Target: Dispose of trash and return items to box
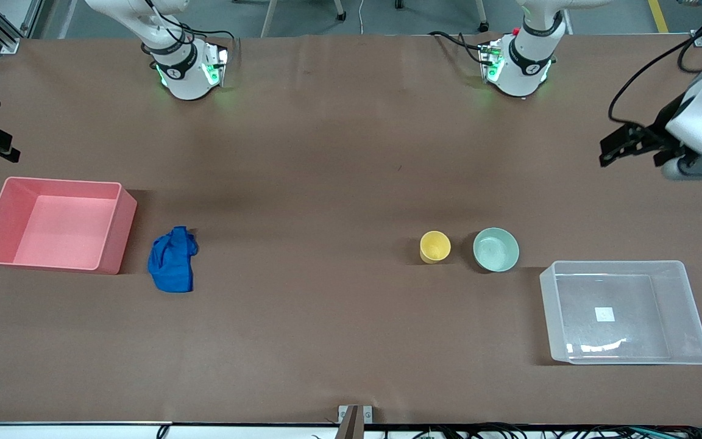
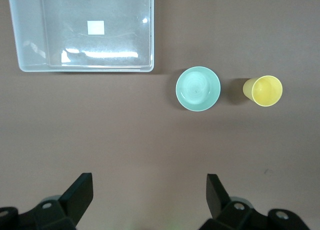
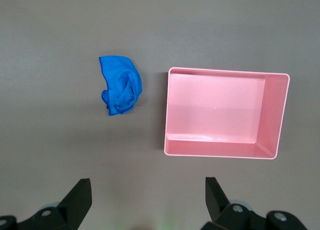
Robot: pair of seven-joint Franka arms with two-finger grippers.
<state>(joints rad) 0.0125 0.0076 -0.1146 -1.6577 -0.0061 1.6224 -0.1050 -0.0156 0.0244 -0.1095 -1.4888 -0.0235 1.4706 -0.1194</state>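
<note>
One blue cloth wad [image 1: 172, 260]: I log it on the brown table [image 1: 326, 183], just beside the pink bin [image 1: 113, 238] at the right arm's end, touched by nothing. My right gripper [image 3: 147, 202] hangs high over bare table, fingers spread wide, holding nothing; cloth and bin both lie well apart from it.

One yellow cup [image 1: 434, 246], upright, and one mint-green bowl [image 1: 496, 249], side by side without touching, toward the left arm's end; both look empty.

One clear plastic tub [image 1: 692, 317], nearer the front camera than the bowl, at the left arm's end; one plain white square sticker [image 1: 604, 314] on its floor, no writing I can read.

My left gripper [image 2: 150, 200] also hangs high over bare table, fingers wide, gripping nothing; bowl, cup and tub lie well apart from it
</note>
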